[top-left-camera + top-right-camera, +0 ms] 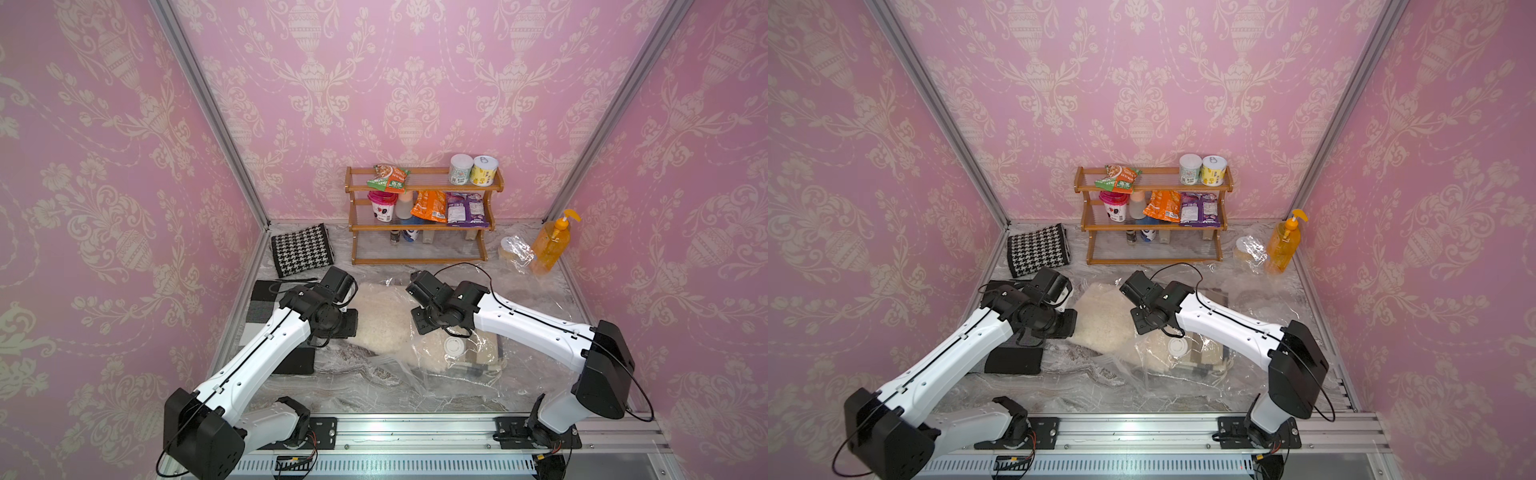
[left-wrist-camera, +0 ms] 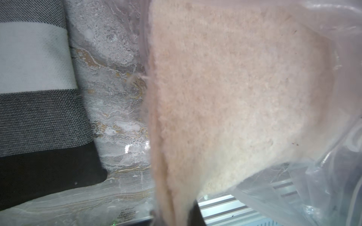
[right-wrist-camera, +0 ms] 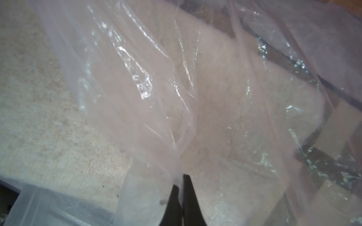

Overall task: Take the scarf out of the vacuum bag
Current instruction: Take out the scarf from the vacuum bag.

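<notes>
Fluffy cream scarf [image 1: 376,320] pinched by left gripper [image 2: 174,214], crinkly clear vacuum bag [image 1: 465,376] by right gripper [image 3: 181,186]: extraction underway, further separation required

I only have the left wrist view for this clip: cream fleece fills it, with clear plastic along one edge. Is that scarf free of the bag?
Observer: Not fully. In both top views the cream scarf lies mostly outside, but its end by the valve cap sits under the vacuum bag film.
Operator: What is the right arm doing?
Observer: Its wrist view shows the right tool shut on a gathered fold of the bag's film.
Operator: Anything else inside the bag?
Observer: Yes, a beige and grey checked cloth lies inside, beside the cap.
</notes>
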